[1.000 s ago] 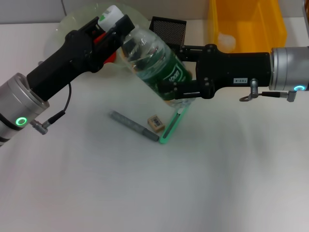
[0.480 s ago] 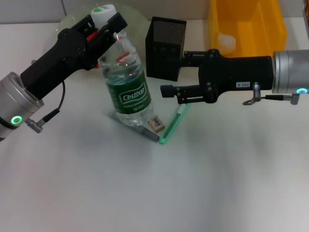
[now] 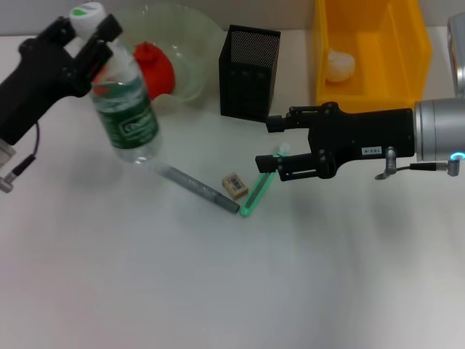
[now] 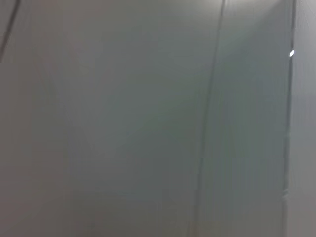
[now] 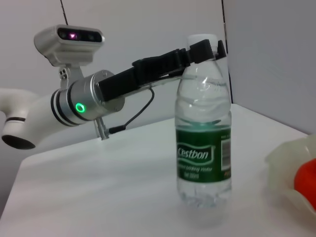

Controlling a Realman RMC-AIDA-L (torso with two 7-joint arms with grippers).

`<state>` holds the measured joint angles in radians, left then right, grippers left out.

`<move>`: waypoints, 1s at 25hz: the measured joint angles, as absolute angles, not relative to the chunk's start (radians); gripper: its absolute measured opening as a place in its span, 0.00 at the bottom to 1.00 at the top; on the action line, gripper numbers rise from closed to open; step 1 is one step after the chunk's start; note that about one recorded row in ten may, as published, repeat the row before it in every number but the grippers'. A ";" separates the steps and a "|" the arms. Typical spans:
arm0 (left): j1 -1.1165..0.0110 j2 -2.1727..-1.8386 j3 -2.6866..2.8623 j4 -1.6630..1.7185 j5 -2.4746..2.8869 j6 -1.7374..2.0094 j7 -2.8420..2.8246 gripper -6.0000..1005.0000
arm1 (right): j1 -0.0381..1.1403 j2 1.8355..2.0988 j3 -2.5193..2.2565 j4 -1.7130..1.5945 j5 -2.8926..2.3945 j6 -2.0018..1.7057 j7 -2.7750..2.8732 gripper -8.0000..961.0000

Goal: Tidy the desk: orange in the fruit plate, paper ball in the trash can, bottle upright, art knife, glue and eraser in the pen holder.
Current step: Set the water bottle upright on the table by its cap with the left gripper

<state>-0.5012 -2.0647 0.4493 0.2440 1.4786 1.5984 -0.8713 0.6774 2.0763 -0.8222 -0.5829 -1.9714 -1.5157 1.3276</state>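
Standing the bottle [image 3: 125, 116] firmly should come first: the left gripper [image 3: 89, 38] grips its neck under the cap, and it should release only when the base sits flat. The right gripper [image 3: 277, 150] hangs over the art knife [image 3: 256, 190], jaws wide apart and empty. One glue [image 3: 200, 189], one eraser [image 3: 234, 184], one pen holder [image 3: 248, 71], one orange [image 3: 154, 64].

Bottle [image 3: 123, 109] left, before fruit plate [image 3: 190, 54]; pen holder [image 3: 248, 71] right of plate; eraser [image 3: 235, 185] before holder.
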 joint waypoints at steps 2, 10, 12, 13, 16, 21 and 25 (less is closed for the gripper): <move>-0.497 -2.065 0.430 0.244 1.479 1.576 -0.812 0.47 | 0.676 2.076 -0.822 -0.582 -1.972 -1.513 1.325 0.79; -0.521 -2.072 0.380 0.213 1.477 1.449 -0.639 0.47 | 0.674 2.080 -0.878 -0.569 -1.972 -1.472 1.323 0.79; -0.525 -2.072 0.380 0.203 1.477 1.432 -0.618 0.47 | 0.674 2.080 -0.883 -0.569 -1.971 -1.469 1.323 0.79; -0.528 -2.072 0.380 0.198 1.477 1.421 -0.601 0.47 | 0.674 2.080 -0.885 -0.567 -1.971 -1.467 1.323 0.79; -0.535 -2.074 0.376 0.185 1.477 1.391 -0.567 0.48 | 0.675 2.080 -0.886 -0.558 -1.968 -1.466 1.323 0.79; -0.538 -2.072 0.373 0.180 1.477 1.347 -0.555 0.48 | 0.676 2.080 -0.886 -0.557 -1.967 -1.458 1.323 0.79; -0.537 -2.072 0.373 0.182 1.477 1.327 -0.553 0.48 | 0.677 2.080 -0.887 -0.557 -1.970 -1.455 1.325 0.79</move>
<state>-0.5366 -2.0724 0.3726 0.1821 1.4770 1.3268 -0.5534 0.6774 2.0801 -0.8866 -0.5567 -1.9698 -1.4552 1.3248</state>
